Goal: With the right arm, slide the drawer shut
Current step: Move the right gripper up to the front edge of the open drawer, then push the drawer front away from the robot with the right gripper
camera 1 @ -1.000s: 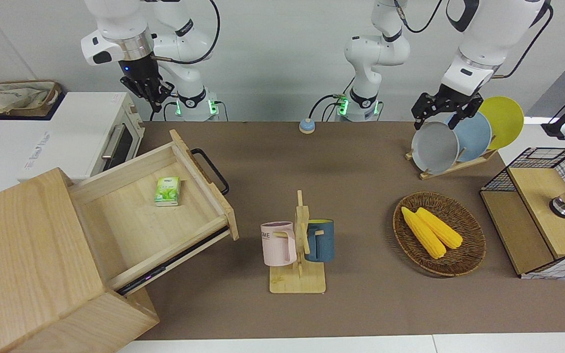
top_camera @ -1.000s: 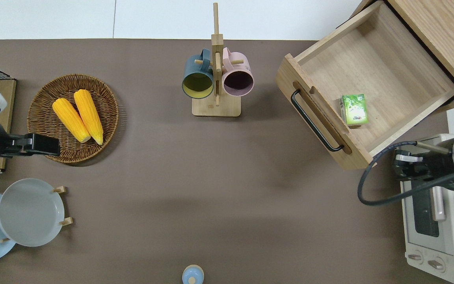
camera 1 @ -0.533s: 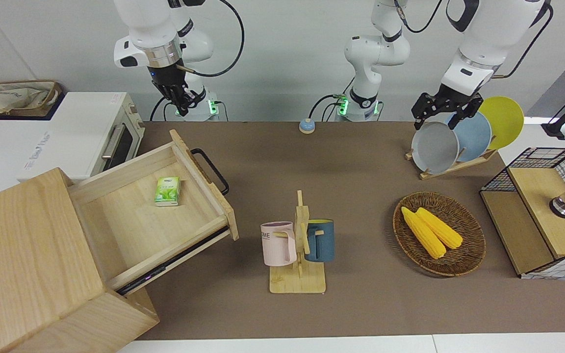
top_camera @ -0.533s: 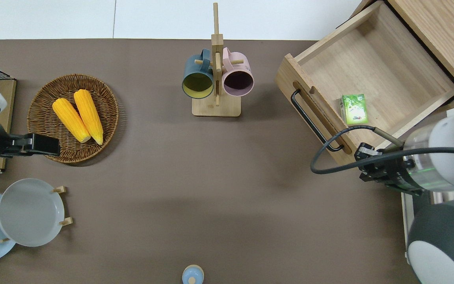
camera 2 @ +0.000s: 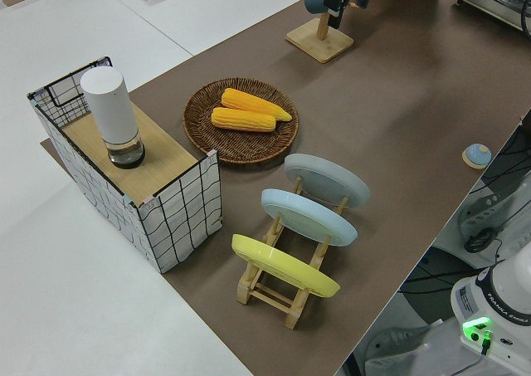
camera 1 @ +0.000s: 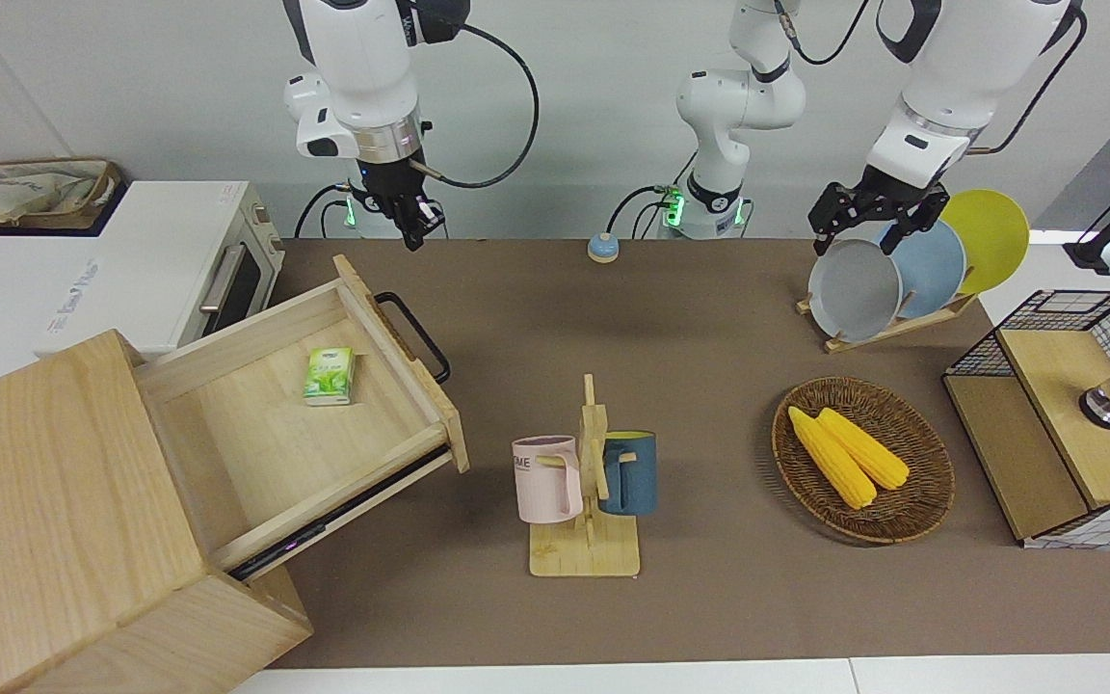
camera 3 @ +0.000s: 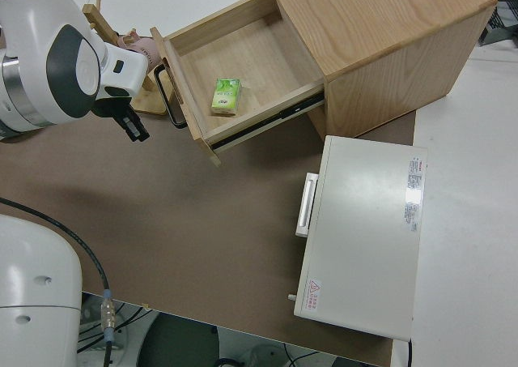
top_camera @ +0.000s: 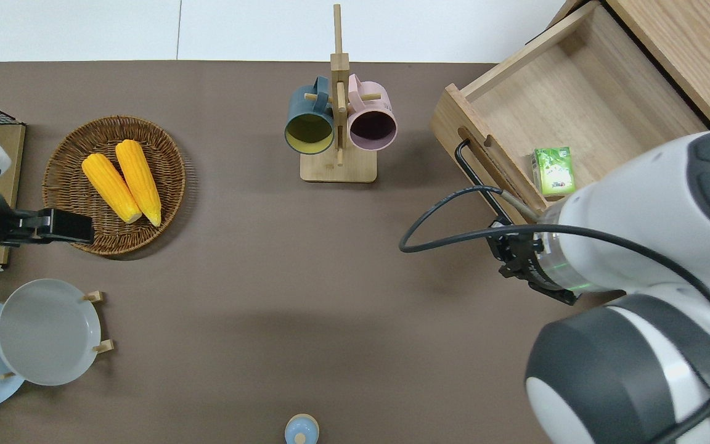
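Note:
The drawer (camera 1: 276, 434) stands pulled far out of the pale wooden cabinet (camera 1: 44, 501), slanting toward the table's middle. Its black bar handle (camera 1: 415, 335) faces the mug rack, and a green tissue pack (camera 1: 329, 374) lies inside. In the overhead view the drawer (top_camera: 583, 117) and its handle (top_camera: 475, 179) show partly under my right arm. My right gripper (camera 1: 412, 231) is shut and empty. It hangs over the bare table beside the drawer-front corner nearer the robots (top_camera: 506, 243), apart from the handle; the right side view shows this too (camera 3: 133, 128). My left gripper (camera 1: 865, 226) is parked and open.
A white toaster oven (camera 1: 160, 260) stands beside the cabinet, nearer to the robots. A mug rack (camera 1: 586, 482) with two mugs stands at mid-table. A basket of corn (camera 1: 921, 482), a plate rack (camera 1: 892, 270) and a wire-mesh box (camera 1: 1066, 414) are at the left arm's end.
My right arm has swung from over the toaster oven toward the table's middle and now hangs beside the drawer front's near corner. The drawer and left arm have not moved.

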